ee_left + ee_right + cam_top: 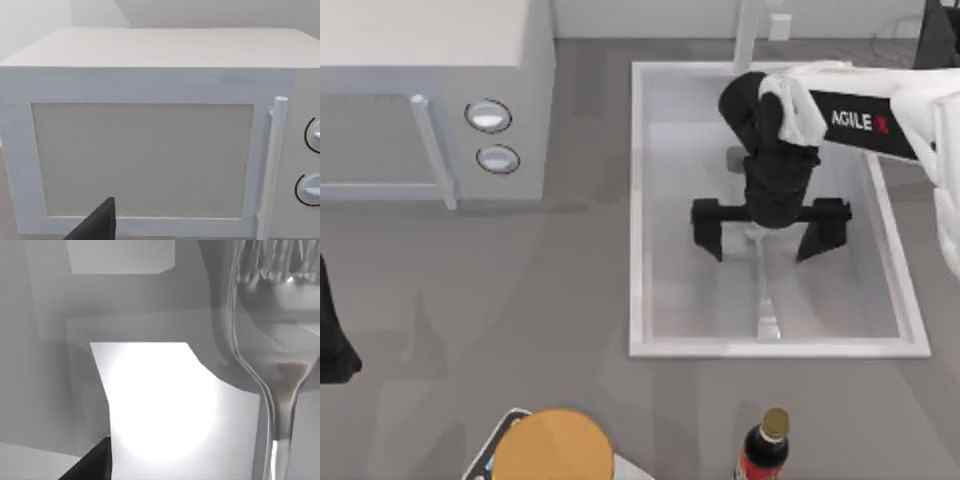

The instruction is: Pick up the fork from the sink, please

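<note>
Right gripper [771, 228] is down inside the sink [640, 200], fingers spread wide and straddling the fork [766, 300], which lies flat on the basin floor with its handle running toward the near rim. Nothing is held yet; both black fingers stand well clear on either side of the metal. From the right wrist view the fork [280, 390] looms very close, tines and narrow neck gleaming, so the hand looks low over the head end. That fork is thin, stiff and light, but polished and slick, and lying flat on a smooth floor it gives little to grab. My read: close across the neck or upper handle, where the shaft is narrow and the pads can pinch both edges squarely. Grab too near the tines and it may pivot or skate away. Left arm sits parked at the table's left edge, facing the microwave [150, 150].
</note>
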